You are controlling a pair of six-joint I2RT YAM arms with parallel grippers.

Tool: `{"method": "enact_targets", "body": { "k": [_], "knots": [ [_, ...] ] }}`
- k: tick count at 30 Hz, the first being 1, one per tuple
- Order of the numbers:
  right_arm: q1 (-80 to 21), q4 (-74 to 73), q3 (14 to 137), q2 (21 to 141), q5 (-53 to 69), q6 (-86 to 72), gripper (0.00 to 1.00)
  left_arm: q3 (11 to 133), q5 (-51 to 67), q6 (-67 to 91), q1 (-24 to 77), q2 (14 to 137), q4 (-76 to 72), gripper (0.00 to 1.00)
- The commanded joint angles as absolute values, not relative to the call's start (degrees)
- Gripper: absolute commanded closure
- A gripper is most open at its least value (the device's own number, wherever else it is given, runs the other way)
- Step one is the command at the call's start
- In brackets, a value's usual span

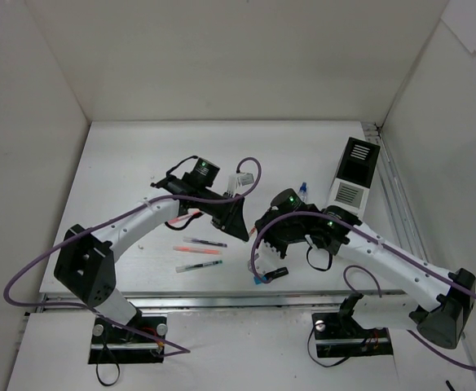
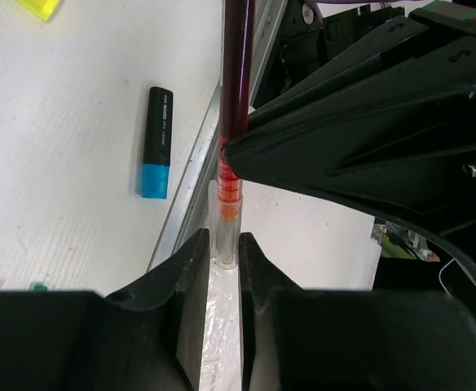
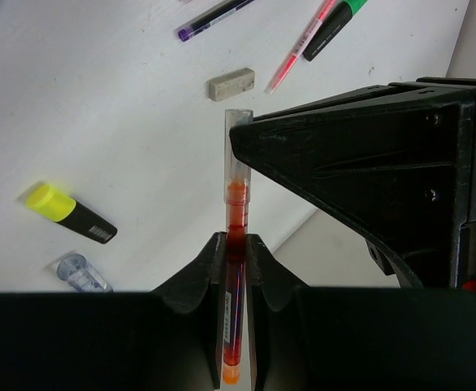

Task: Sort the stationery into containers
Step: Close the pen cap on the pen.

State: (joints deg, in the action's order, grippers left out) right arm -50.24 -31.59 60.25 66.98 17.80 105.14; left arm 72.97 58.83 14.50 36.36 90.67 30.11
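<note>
A red pen (image 3: pixel 236 204) with a clear cap is held in the air between both grippers. My right gripper (image 3: pixel 236 244) is shut on its dark red barrel. My left gripper (image 2: pixel 224 244) is closed on the clear cap end of the pen (image 2: pixel 234 98). In the top view the two grippers, left (image 1: pixel 244 232) and right (image 1: pixel 264 230), meet tip to tip over the table's middle front. The organizer (image 1: pixel 354 175) stands at the right, with a black section at the back and a white one in front; the right arm hides its near end.
Three pens (image 1: pixel 201 252) lie front left. A blue-capped glue bottle (image 1: pixel 303 187) stands by the organizer. The right wrist view shows a yellow highlighter (image 3: pixel 68 213), a tan eraser (image 3: pixel 231 84), a purple pen (image 3: pixel 213 16) and a pink pen (image 3: pixel 301 45). A blue highlighter (image 2: pixel 158 142) lies below.
</note>
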Motion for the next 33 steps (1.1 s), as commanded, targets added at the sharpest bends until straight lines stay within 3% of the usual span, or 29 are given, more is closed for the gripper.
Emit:
{"method": "enact_targets", "body": {
  "k": [1, 18, 32, 33],
  "knots": [
    [-53.9, -33.5, 59.8, 66.6, 30.9, 106.2, 1.00, 79.9, 56.3, 13.6, 34.9, 86.6, 14.6, 1.00],
    [-54.3, -36.6, 62.0, 69.6, 37.1, 106.8, 1.00, 93.2, 61.2, 13.4, 34.4, 96.0, 7.5, 1.00],
    [-54.7, -36.6, 63.9, 69.3, 34.8, 102.3, 1.00, 90.5, 60.0, 11.5, 34.4, 92.4, 9.1, 1.00],
    [-54.7, -36.6, 64.3, 69.5, 34.5, 102.0, 1.00, 90.3, 59.6, 11.4, 34.4, 91.9, 9.5, 0.93]
  ]
}}
